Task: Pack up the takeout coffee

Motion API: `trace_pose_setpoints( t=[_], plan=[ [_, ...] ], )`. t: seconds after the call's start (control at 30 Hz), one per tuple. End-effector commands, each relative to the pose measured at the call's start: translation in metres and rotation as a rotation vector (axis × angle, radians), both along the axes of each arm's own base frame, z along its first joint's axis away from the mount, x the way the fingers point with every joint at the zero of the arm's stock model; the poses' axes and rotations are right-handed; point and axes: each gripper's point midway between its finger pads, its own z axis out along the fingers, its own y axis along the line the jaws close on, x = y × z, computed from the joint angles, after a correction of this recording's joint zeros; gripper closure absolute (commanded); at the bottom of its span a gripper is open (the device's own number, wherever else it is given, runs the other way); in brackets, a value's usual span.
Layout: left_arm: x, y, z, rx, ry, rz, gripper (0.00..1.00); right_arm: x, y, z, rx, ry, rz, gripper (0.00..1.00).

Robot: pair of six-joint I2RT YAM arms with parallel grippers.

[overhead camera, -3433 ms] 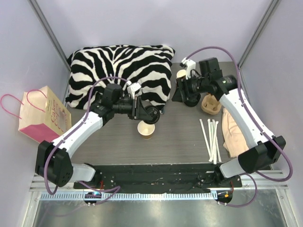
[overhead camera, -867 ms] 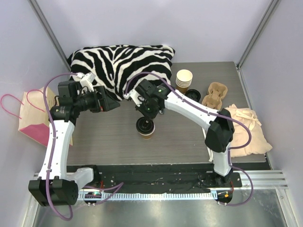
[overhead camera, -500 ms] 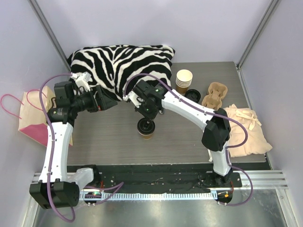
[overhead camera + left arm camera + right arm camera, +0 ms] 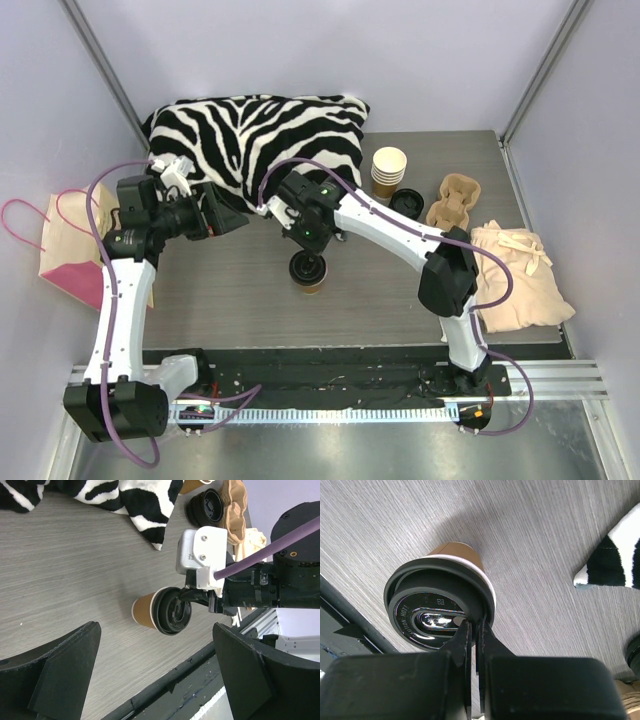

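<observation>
The takeout coffee (image 4: 309, 272) stood upright on the grey table (image 4: 400, 300), near its centre and just in front of the zebra-striped cushion (image 4: 260, 140). Its black lid (image 4: 432, 612) lay askew on the cup. The right gripper (image 4: 472, 627) pointed down at the cup with its fingers pressed together, their tips at the lid's rim; whether they pinched the rim could not be determined. The left gripper (image 4: 225, 218) hovered to the left, over the cushion's near edge, with its fingers spread wide and nothing between them. A stack of lidless cups (image 4: 389, 168), loose black lids (image 4: 408, 201) and a pulp cup carrier (image 4: 453, 200) sat at the far right. A paper bag (image 4: 75, 245) lay to the left of the table.
</observation>
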Motion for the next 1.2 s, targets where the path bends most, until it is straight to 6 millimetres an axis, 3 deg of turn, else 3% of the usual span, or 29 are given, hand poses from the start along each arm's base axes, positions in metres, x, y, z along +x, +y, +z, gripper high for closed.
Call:
trace_pose_setpoints(
  t=[0.0, 0.23, 0.47, 0.83, 0.97, 1.1, 1.17],
  plan=[
    [-0.002, -0.002, 0.01, -0.022, -0.045, -0.013, 0.0, 0.008, 0.005, 0.007, 0.003, -0.04, 0.004, 0.99],
    [-0.004, -0.001, 0.009, -0.019, -0.05, -0.01, 0.0, 0.007, 0.001, -0.004, -0.032, -0.024, 0.017, 0.99],
    [-0.004, -0.002, 0.007, -0.021, -0.042, -0.012, 0.0, 0.011, -0.016, -0.016, -0.123, -0.048, 0.016, 0.99],
    [-0.007, -0.005, 0.004, -0.028, -0.036, -0.042, 0.0, 0.011, -0.047, -0.018, -0.21, -0.072, 0.025, 0.99],
    [-0.014, -0.016, 0.015, -0.103, -0.102, -0.094, 0.0, 0.009, -0.046, -0.018, -0.175, -0.045, 0.013, 0.99],
    [-0.02, -0.023, 0.02, -0.157, -0.138, -0.115, 0.0, 0.009, -0.04, -0.011, -0.129, -0.044, 0.008, 0.89],
    [-0.019, -0.023, 0.018, -0.161, -0.126, -0.115, 0.0, 0.009, -0.037, -0.005, -0.108, -0.046, 0.007, 0.78]
  ],
)
